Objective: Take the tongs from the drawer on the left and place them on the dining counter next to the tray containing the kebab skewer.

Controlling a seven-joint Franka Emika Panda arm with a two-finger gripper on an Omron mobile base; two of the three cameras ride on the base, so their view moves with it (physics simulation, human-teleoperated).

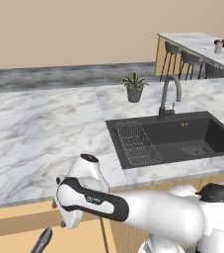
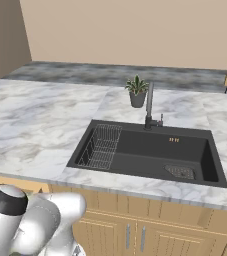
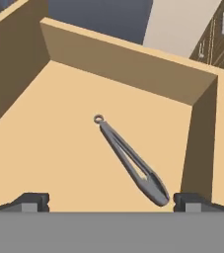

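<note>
Now over the open drawer, my gripper spread wide and empty.
Inside the drawer, the tongs lie flat on its floor, ring end toward the far wall, broad end near my right fingertip.

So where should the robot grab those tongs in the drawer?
Probably around the middle of the tongs, coming straight down from above. They lie flat on the drawer floor, with open floor on both long sides, so the open gripper can straddle the two slim arms across their width. The ring end is too thin to pinch well.
</note>
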